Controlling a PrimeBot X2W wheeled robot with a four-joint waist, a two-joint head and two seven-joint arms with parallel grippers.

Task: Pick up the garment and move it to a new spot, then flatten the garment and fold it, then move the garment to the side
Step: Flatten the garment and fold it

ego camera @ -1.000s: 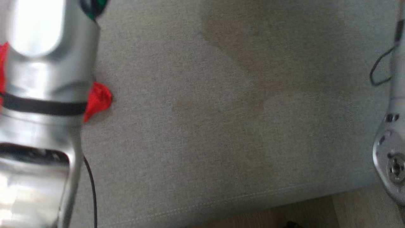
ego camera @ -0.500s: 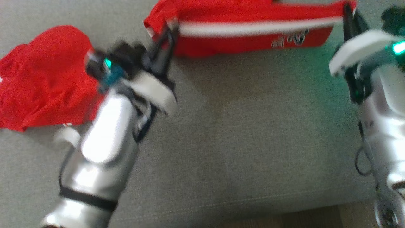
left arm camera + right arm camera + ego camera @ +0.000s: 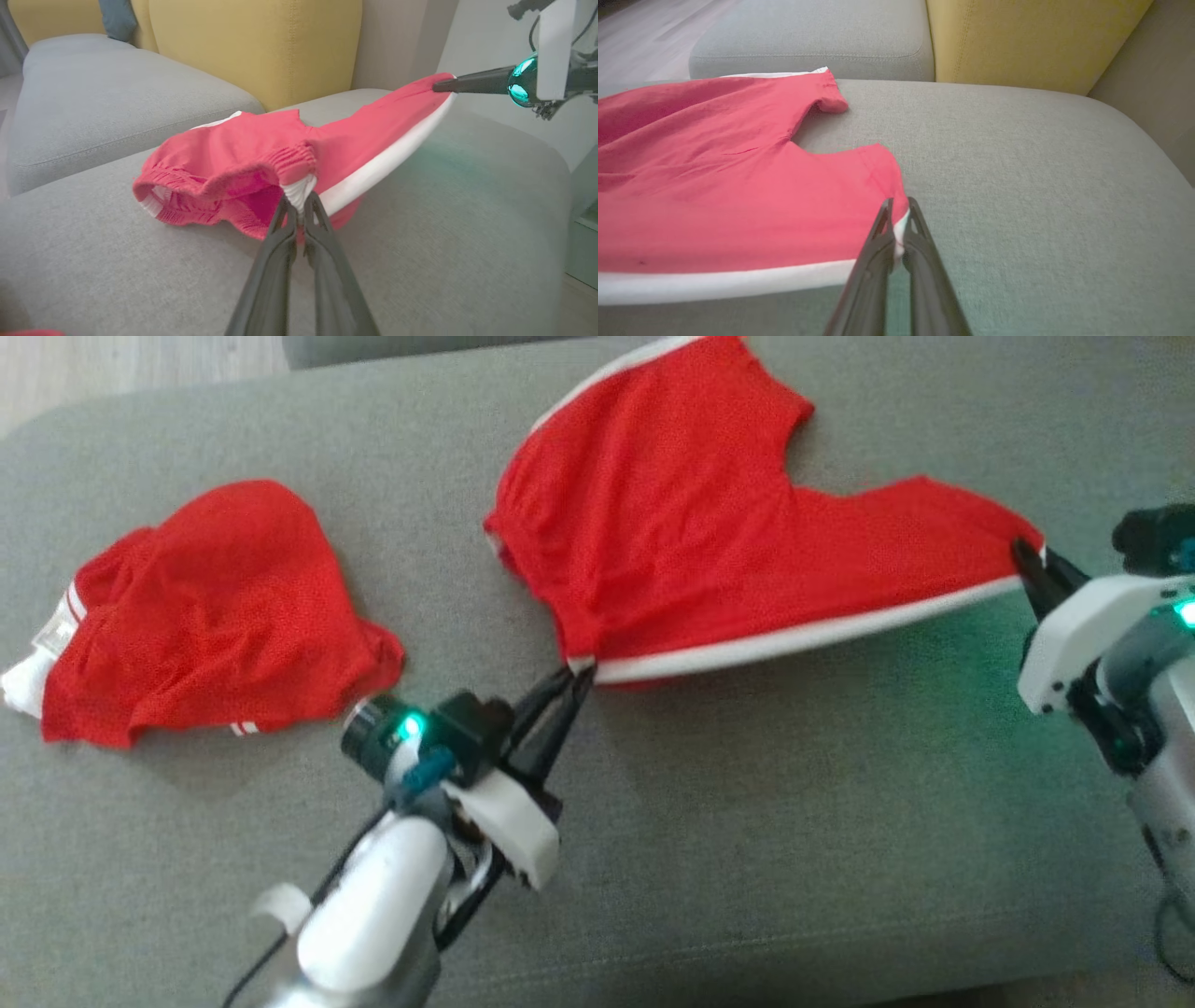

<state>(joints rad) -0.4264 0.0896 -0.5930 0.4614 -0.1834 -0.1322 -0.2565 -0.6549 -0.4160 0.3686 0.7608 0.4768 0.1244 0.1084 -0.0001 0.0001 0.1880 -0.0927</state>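
The garment [image 3: 709, 551] is a pair of red shorts with a white side stripe, stretched over the grey cushion [image 3: 794, 821]. My left gripper [image 3: 574, 677] is shut on its waistband corner; the left wrist view shows the fingertips [image 3: 299, 205] pinching the white elastic. My right gripper [image 3: 1022, 553] is shut on the leg hem corner, and the right wrist view shows that grip [image 3: 896, 214] on the stripe's end. The near striped edge hangs taut between the two grips, slightly off the cushion. The far part of the garment [image 3: 714, 186] lies on the cushion.
A second red garment [image 3: 215, 616] lies crumpled on the cushion to the left of my left arm. A yellow back cushion [image 3: 252, 42] and another grey seat [image 3: 117, 102] stand beyond. Wooden floor [image 3: 140, 364] shows at the far left corner.
The head camera has swung, so the whole picture shifted. Between my two shut grippers the garment has gone from a narrow taut band to a wide spread reaching back over the cushion.
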